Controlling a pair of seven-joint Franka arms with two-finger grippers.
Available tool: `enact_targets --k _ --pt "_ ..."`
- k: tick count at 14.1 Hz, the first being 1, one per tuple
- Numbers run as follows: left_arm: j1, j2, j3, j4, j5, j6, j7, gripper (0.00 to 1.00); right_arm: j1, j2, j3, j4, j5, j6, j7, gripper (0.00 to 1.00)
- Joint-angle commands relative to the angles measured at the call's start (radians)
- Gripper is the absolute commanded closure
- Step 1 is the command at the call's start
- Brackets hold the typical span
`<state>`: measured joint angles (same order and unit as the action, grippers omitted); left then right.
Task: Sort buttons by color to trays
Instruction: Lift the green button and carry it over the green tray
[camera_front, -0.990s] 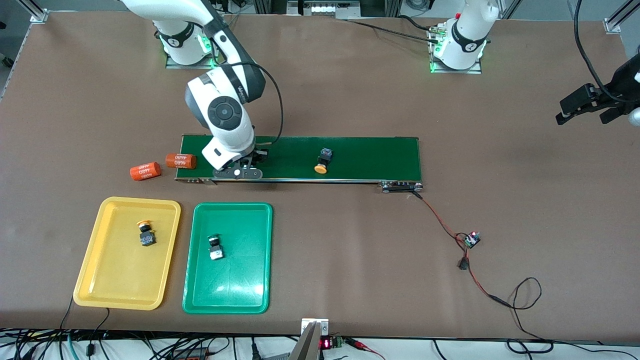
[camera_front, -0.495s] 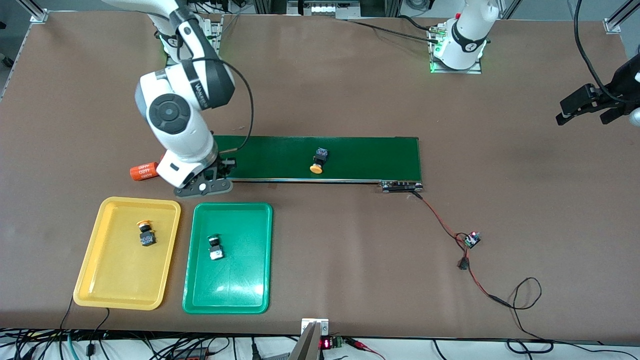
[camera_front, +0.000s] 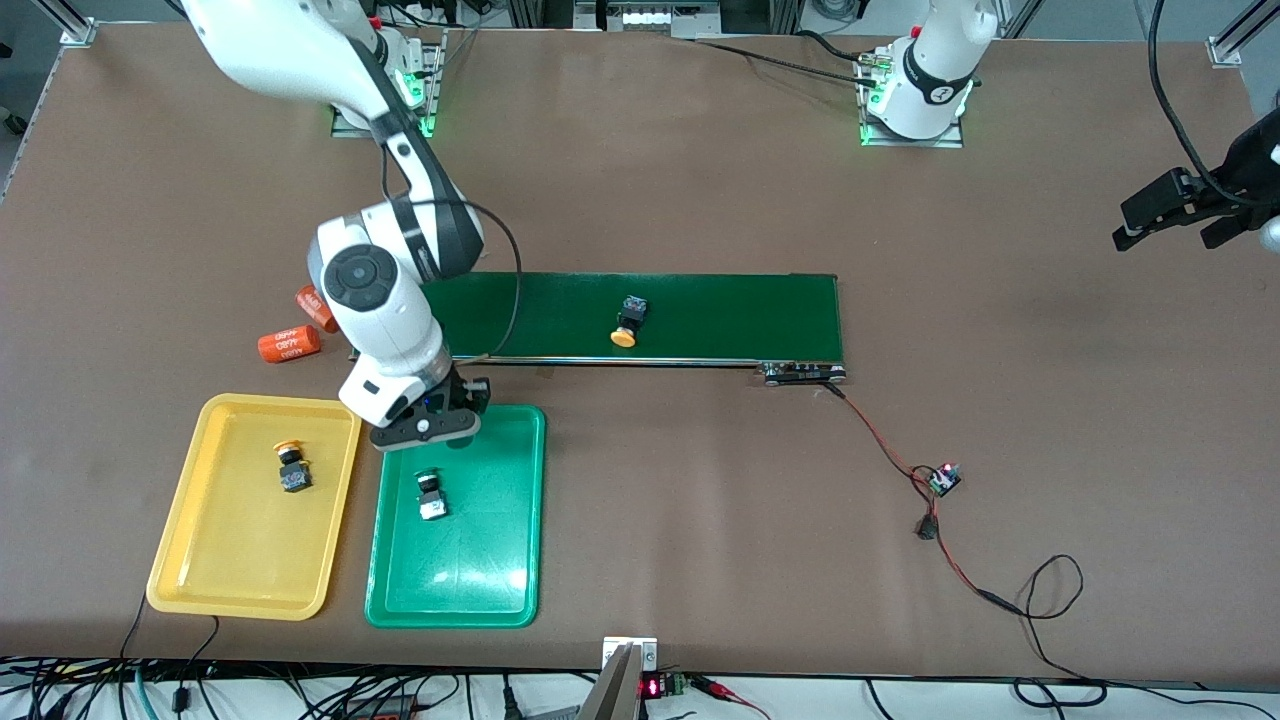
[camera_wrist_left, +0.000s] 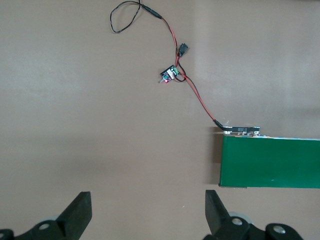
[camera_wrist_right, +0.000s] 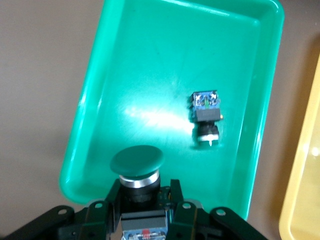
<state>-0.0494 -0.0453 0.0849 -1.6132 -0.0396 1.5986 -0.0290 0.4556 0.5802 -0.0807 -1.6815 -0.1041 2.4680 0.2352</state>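
My right gripper (camera_wrist_right: 141, 200), jaws pinching a green button (camera_wrist_right: 137, 167), hangs over the green tray (camera_front: 520, 420); one yellow button (camera_front: 626, 325) awaits on the conveyor belt (camera_front: 720, 315), left gripper (camera_wrist_left: 147, 210) idle, jaws spread.

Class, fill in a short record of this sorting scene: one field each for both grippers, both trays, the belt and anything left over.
right gripper: shut on a green button, over the green tray's edge nearest the belt
left gripper: open, waiting above bare table
green tray: one green button in it
yellow tray: one yellow button in it
conveyor belt: one yellow button on it
leftover: two orange cylinders beside the belt's end
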Motion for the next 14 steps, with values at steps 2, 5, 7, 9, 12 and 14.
enact_targets --k 2,5,7,9,12,14 --pt "0.002 -0.001 -0.001 0.006 0.009 0.004 0.017 0.0 0.008 0.099 -0.024 0.051 -0.025 0.104 -0.011 0.7" --pt "0.003 0.001 0.0 0.003 0.009 0.006 0.017 0.0 0.008 0.125 -0.024 0.065 -0.023 0.112 -0.004 0.64" --pt "0.002 0.001 0.0 -0.001 0.009 0.029 0.017 0.0 0.009 0.128 -0.024 0.065 -0.023 0.118 -0.002 0.44" --pt "0.002 0.002 0.0 -0.001 0.012 0.038 0.017 0.0 0.011 0.13 -0.024 0.065 -0.025 0.121 0.0 0.14" --pt "0.002 0.002 0.0 -0.001 0.012 0.041 0.017 0.0 0.012 0.135 -0.024 0.063 -0.025 0.153 -0.005 0.02" --pt "0.002 0.002 0.0 -0.001 0.012 0.041 0.017 0.0 0.015 0.132 -0.024 0.063 -0.019 0.146 -0.007 0.02"
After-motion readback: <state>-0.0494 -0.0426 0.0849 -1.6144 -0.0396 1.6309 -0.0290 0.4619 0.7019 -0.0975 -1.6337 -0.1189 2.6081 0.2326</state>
